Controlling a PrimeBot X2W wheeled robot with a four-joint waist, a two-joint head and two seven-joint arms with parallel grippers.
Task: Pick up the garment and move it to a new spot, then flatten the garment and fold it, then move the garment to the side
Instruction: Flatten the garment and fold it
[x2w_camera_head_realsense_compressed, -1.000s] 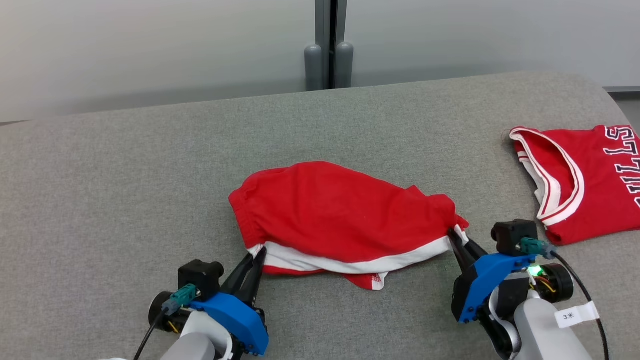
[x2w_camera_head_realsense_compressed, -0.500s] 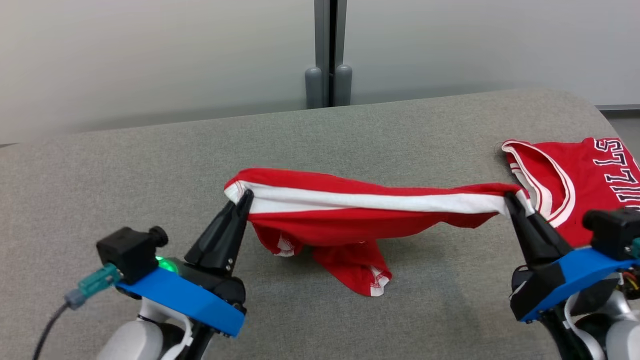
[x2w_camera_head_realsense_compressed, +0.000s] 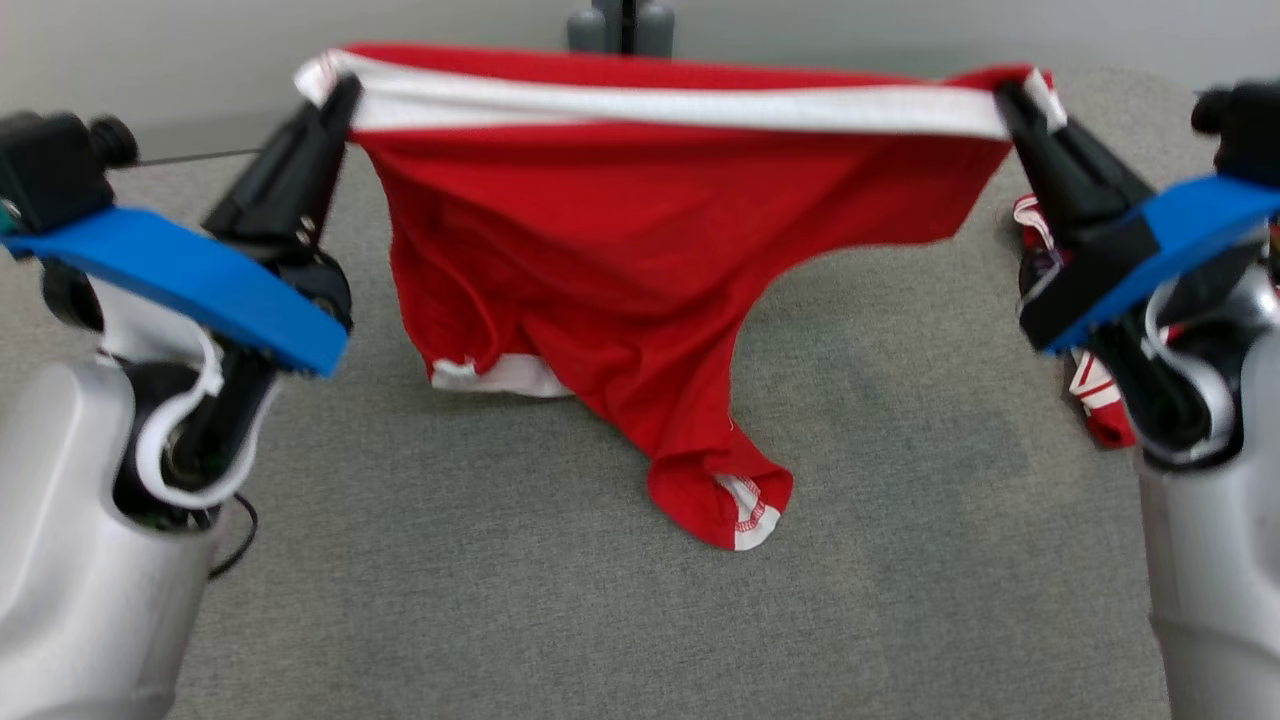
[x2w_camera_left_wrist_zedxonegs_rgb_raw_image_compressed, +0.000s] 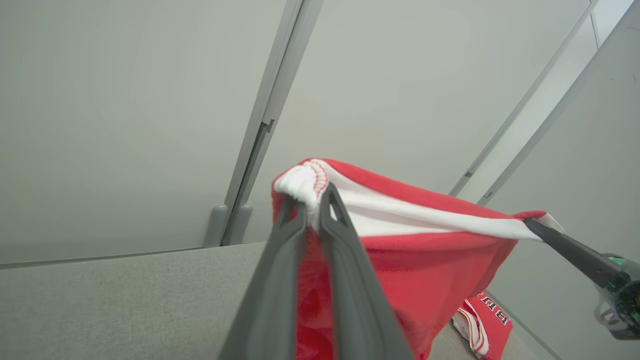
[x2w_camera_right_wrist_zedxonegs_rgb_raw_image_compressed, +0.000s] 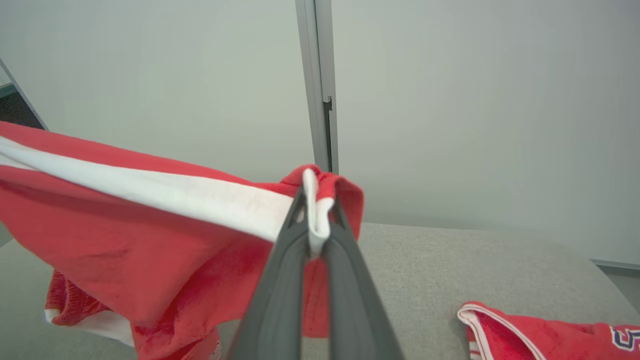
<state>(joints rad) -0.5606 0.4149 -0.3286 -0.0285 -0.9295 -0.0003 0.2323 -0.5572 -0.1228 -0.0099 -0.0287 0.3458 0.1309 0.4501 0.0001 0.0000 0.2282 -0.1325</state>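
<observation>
The garment (x2w_camera_head_realsense_compressed: 620, 250) is a pair of red shorts with a white stripe, stretched in the air between both grippers over the grey table (x2w_camera_head_realsense_compressed: 900, 500). My left gripper (x2w_camera_head_realsense_compressed: 340, 95) is shut on the garment's left corner, also seen in the left wrist view (x2w_camera_left_wrist_zedxonegs_rgb_raw_image_compressed: 312, 197). At the other end, my right gripper (x2w_camera_head_realsense_compressed: 1005, 95) is shut on the right corner (x2w_camera_right_wrist_zedxonegs_rgb_raw_image_compressed: 315, 200). The garment (x2w_camera_left_wrist_zedxonegs_rgb_raw_image_compressed: 425, 260) hangs down from the white stripe (x2w_camera_right_wrist_zedxonegs_rgb_raw_image_compressed: 165, 192), and one leg's tip (x2w_camera_head_realsense_compressed: 735, 500) reaches lowest, close to the table.
A red jersey with white trim and lettering (x2w_camera_right_wrist_zedxonegs_rgb_raw_image_compressed: 550, 335) lies on the table at the right, partly hidden behind my right arm (x2w_camera_head_realsense_compressed: 1090, 390). A grey wall with a vertical post (x2w_camera_right_wrist_zedxonegs_rgb_raw_image_compressed: 320, 85) stands behind the table.
Both grippers have lifted the garment off the table and spread it wide, so it now hangs in the air. The head camera has tilted down and moved closer.
</observation>
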